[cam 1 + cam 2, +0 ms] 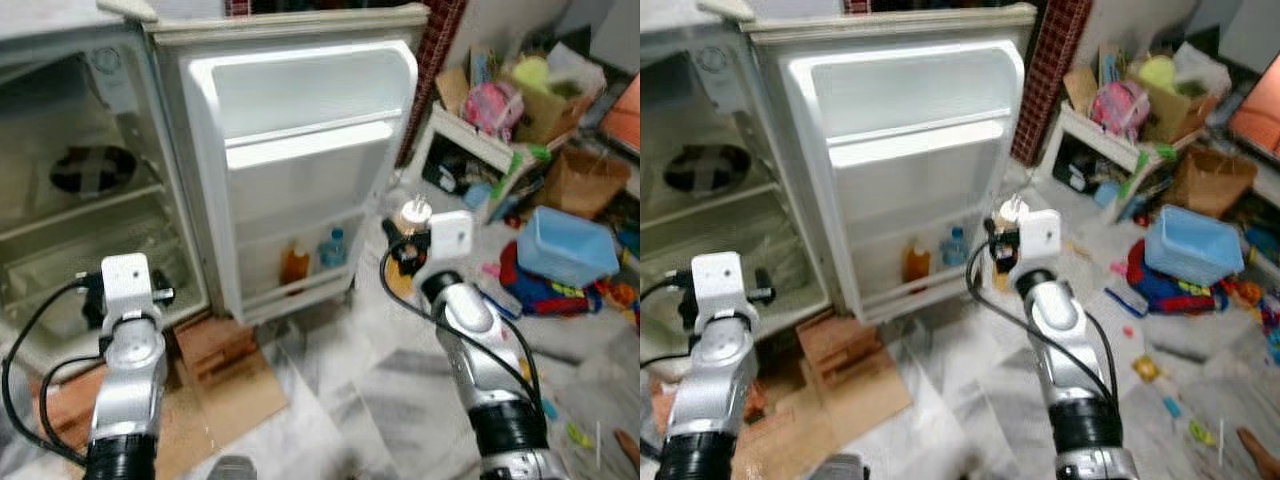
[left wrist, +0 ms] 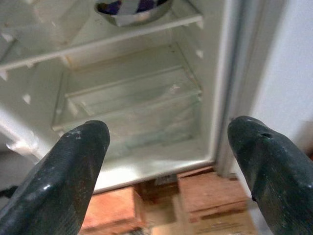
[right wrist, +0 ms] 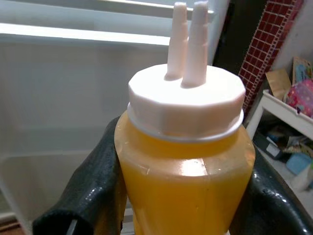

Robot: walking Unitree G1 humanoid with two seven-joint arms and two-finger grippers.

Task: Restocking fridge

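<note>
My right gripper (image 3: 176, 196) is pinching a yellow squeeze bottle (image 3: 185, 161) by its sides, in front of the open fridge door (image 1: 300, 170). I am holding the bottle upright, long axis vertical, twin white nozzles pointing to 12 o'clock.

The door's bottom shelf (image 1: 300, 285) is already carrying an orange bottle (image 1: 295, 266) and a blue-capped bottle (image 1: 333, 247). Judgement: I should keep the bottle vertical, lift it over the shelf rail, and lower it into a free spot beside those two.

My left gripper (image 2: 166, 161) is hanging spread, empty, facing the fridge interior.

My head views soft, slightly blurred; door (image 1: 300, 170) glares bright white; fridge (image 1: 90, 220) interior dimmer; wrist views sharper.
</note>
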